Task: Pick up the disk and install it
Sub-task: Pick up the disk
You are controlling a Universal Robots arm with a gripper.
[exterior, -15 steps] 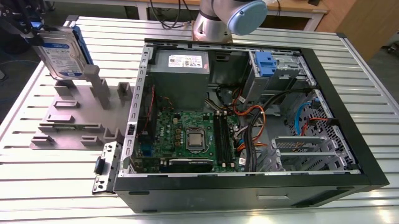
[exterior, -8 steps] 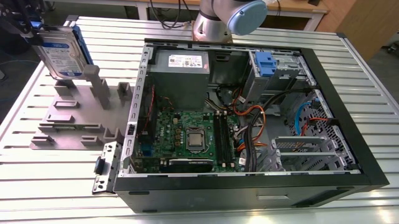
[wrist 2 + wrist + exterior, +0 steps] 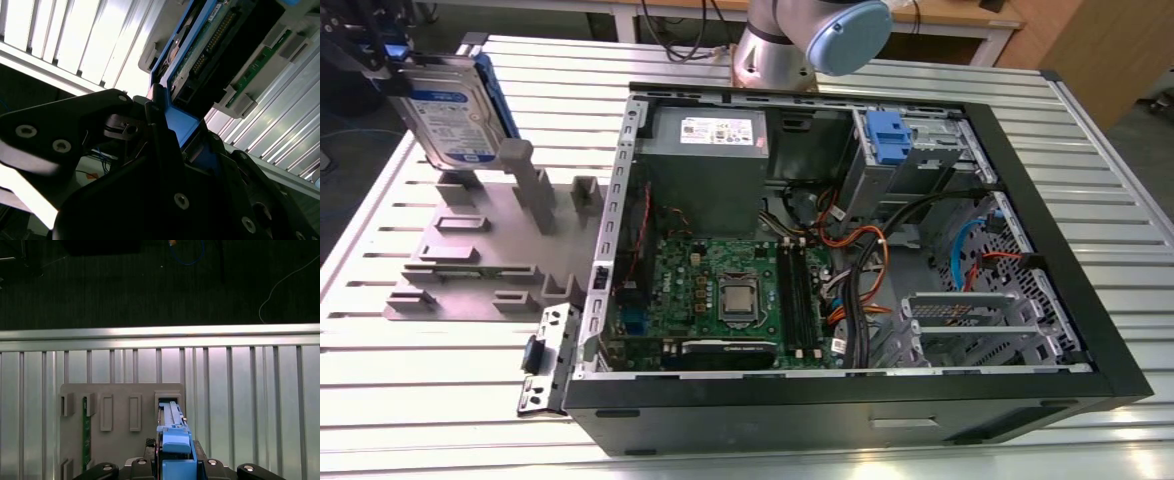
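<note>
The disk (image 3: pixel 450 108), a silver drive with a white-and-blue label and a blue frame, hangs tilted at the exterior view's upper left, just above a grey slotted holder (image 3: pixel 480 262). My gripper (image 3: pixel 379 52) is shut on the disk's upper end. In the first wrist view the disk (image 3: pixel 173 437) is edge-on between the black fingers (image 3: pixel 104 469), over an empty slot of the holder (image 3: pixel 120 412). The second wrist view shows the disk's circuit-board underside (image 3: pixel 215 42) and blue frame (image 3: pixel 181 125), with the gripper (image 3: pixel 172 145) clamped on them.
An open computer case (image 3: pixel 1067 240) lies on the slatted metal table (image 3: pixel 427 400), with a motherboard, cables and a drive bay holding a blue clip (image 3: pixel 887 135). The arm's base (image 3: pixel 781 45) stands behind the case. A green board (image 3: pixel 86 432) sits upright in the holder.
</note>
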